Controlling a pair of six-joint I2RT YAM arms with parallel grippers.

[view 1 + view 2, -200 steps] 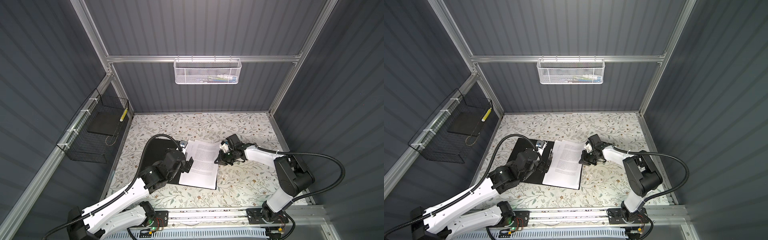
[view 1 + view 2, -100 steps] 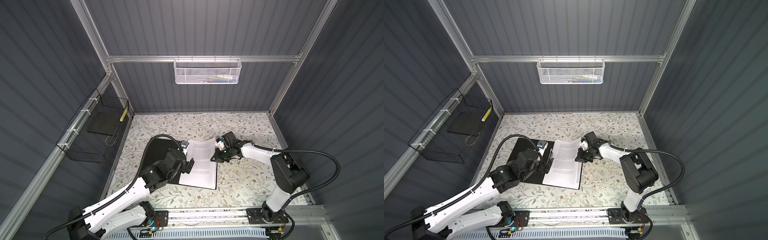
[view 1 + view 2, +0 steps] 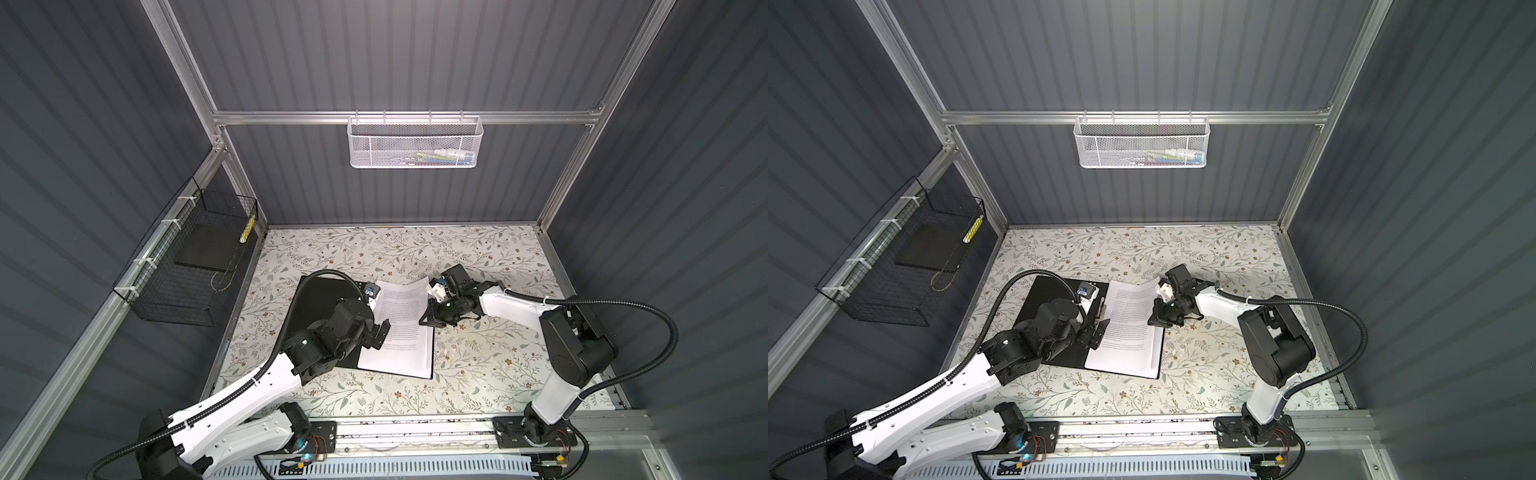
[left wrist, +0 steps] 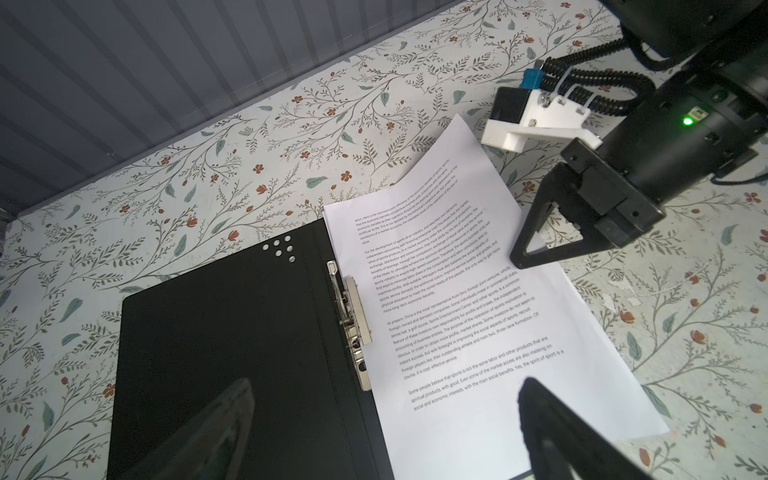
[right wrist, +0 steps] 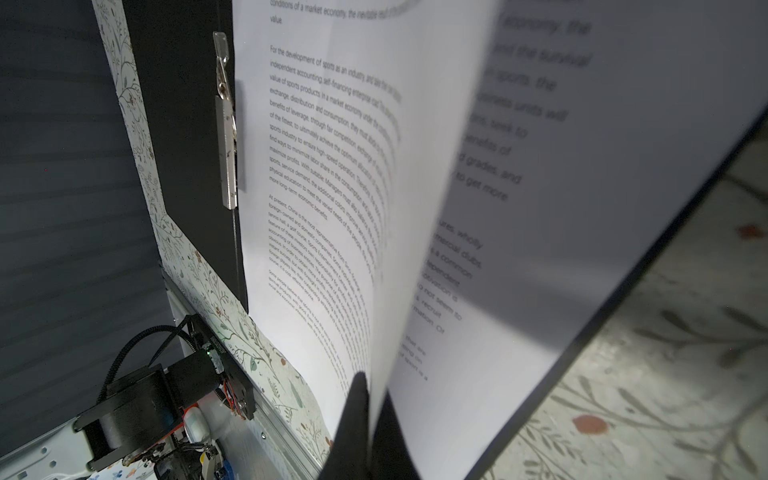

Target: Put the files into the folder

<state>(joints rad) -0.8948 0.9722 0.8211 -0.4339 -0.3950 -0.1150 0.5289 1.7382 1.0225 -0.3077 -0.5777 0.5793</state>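
Note:
The folder (image 3: 320, 299) lies open on the floral table, black inside up, with its metal spine clip (image 4: 353, 324) showing. The files (image 3: 405, 328) rest on its right half, printed side up. My right gripper (image 3: 430, 322) is shut on the right edge of the top sheet (image 5: 415, 208), which bows up off the sheets below (image 5: 582, 208). My left gripper (image 4: 386, 440) hovers open over the folder's near part, one finger above the black cover and the other above the files, holding nothing. Both top views show the same layout, with the files (image 3: 1129, 328) between the two grippers.
A white mesh basket (image 3: 415, 143) hangs on the back wall. On the left wall hangs a black wire basket (image 3: 195, 257) with a dark pad in it. The arms' aluminium rail (image 3: 415, 428) runs along the table's front edge. Grey walls close in three sides.
My right gripper has moved left toward the folder with the top sheet's edge pinched, so the sheet now bows upward. The left arm has barely shifted.

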